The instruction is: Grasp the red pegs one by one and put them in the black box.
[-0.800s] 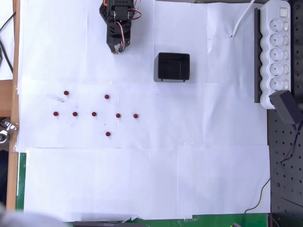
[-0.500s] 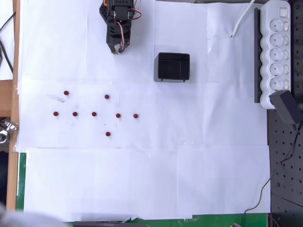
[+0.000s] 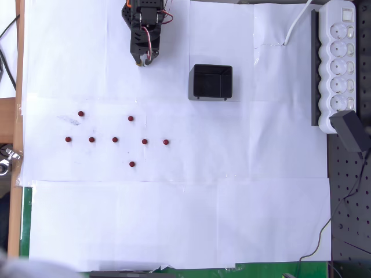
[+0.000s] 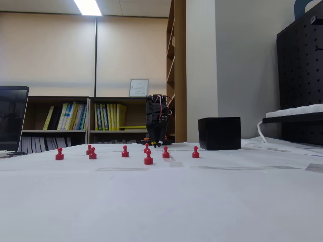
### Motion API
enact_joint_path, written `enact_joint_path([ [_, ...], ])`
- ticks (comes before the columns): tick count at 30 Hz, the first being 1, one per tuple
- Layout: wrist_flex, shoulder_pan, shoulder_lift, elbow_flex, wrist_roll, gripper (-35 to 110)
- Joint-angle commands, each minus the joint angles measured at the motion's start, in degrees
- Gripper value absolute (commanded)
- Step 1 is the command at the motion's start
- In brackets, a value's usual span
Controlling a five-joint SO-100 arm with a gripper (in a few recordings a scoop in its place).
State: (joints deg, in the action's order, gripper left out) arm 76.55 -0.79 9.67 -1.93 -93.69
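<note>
Several small dark-red pegs lie scattered on the white paper left of centre in the overhead view, from the leftmost peg [image 3: 68, 139] to the rightmost peg [image 3: 166, 142], with the nearest peg [image 3: 132, 164] below them. The fixed view shows them upright in a loose row, such as one peg [image 4: 148, 157]. The black box [image 3: 211, 81] stands open-topped and empty at the upper middle, and shows as a black block [image 4: 219, 133] in the fixed view. My gripper [image 3: 142, 59] rests folded at the top, left of the box and well above the pegs. It points down [image 4: 156, 143], shut and holding nothing.
A white power strip [image 3: 339, 58] with a black adapter [image 3: 351, 130] lies along the right edge, on a black pegboard [image 3: 348, 202]. White paper sheets [image 3: 174, 220] cover the table. A wooden edge [image 3: 14, 174] runs down the left. A laptop [image 4: 12, 118] stands at the far left.
</note>
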Motion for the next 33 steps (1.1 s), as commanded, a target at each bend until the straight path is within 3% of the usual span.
enact_joint_path([
  [1,0.18,-0.53,0.35,0.44,-0.35,0],
  [30,0.18,-0.53,0.35,0.44,-0.35,0],
  [33,0.70,-0.70,0.35,0.44,5.36,0],
])
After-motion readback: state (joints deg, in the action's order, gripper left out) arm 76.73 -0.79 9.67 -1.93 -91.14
